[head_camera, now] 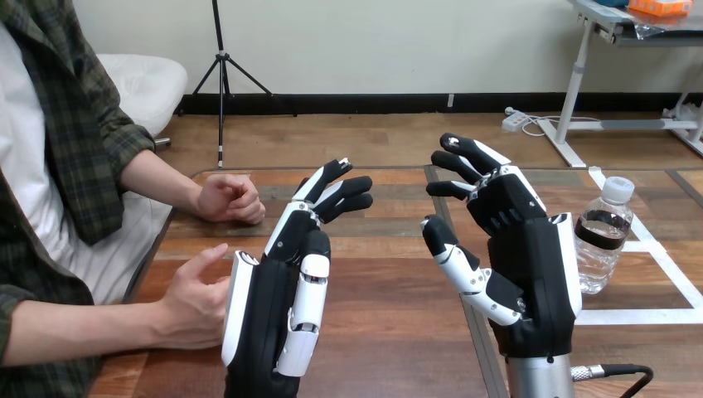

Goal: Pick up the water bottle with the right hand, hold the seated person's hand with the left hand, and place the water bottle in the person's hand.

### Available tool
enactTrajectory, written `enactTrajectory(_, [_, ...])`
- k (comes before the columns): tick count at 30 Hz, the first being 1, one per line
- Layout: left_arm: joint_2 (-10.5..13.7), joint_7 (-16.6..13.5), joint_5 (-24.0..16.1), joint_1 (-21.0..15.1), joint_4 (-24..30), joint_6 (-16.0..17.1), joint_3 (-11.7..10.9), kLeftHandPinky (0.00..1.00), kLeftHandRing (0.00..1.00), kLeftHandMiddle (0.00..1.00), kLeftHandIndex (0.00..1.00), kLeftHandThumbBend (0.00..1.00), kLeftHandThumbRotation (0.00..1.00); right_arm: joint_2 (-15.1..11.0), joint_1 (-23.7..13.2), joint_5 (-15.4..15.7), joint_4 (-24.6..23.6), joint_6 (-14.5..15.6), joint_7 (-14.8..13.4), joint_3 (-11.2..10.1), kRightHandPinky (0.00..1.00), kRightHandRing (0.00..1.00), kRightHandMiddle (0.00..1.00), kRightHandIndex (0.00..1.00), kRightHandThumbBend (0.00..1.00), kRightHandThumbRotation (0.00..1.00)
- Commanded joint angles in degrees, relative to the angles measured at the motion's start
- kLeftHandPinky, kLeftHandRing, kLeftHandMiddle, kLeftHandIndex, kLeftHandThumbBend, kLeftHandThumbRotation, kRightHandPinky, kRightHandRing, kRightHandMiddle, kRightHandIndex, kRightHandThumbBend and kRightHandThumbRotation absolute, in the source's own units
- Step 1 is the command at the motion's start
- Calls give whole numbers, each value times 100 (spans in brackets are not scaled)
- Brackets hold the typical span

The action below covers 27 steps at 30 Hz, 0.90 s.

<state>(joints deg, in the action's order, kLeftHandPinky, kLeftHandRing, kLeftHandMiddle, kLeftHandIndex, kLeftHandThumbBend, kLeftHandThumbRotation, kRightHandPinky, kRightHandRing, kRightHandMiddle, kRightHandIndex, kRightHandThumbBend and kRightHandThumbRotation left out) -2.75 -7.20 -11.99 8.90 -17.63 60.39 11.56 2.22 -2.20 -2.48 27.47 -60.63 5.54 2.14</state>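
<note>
Found left hand [278, 290] released beside person's lower hand [195, 305]; right hand [526, 249] released, apart from upright clear plastic water bottle [603, 236].

**No legible writing**

No text, number or sign can be read. The only label is at the right of the frame: a dark label [602, 231] wrapped round the middle of the clear water bottle [595, 270], which stands upright on the wooden table [390, 274]. Any print on that label is too small to make out.
</note>
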Motion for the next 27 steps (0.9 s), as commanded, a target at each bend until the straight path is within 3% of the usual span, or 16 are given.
enactTrajectory(1, [-64, 17, -38, -303, 52, 52, -48, 100, 76, 79, 85, 0, 100, -5, -399, 36, -159, -103, -86, -134, 69, 79, 83, 77, 62, 16])
enactTrajectory(5, [-64, 24, -30, -313, 34, 81, -47, 100, 75, 79, 85, 0, 100, -35, -481, 156, -131, -196, -187, -256, 70, 79, 83, 77, 64, 15])
enactTrajectory(11, [-69, 25, -37, -318, 30, 75, -56, 100, 75, 79, 85, 0, 100, -123, -627, 791, -131, -328, -584, -604, 72, 82, 85, 79, 66, 15])
enactTrajectory(21, [-71, 34, -77, -289, 76, 12, -69, 100, 75, 79, 85, 0, 100, -251, -878, 2072, -111, -370, -1667, -1226, 80, 87, 89, 83, 66, 16])
enactTrajectory(27, [-80, 33, -57, -302, 16, 60, -73, 100, 75, 79, 85, 0, 100, -392, -1033, 2587, -68, -259, -2287, -1388, 84, 89, 90, 85, 68, 17])
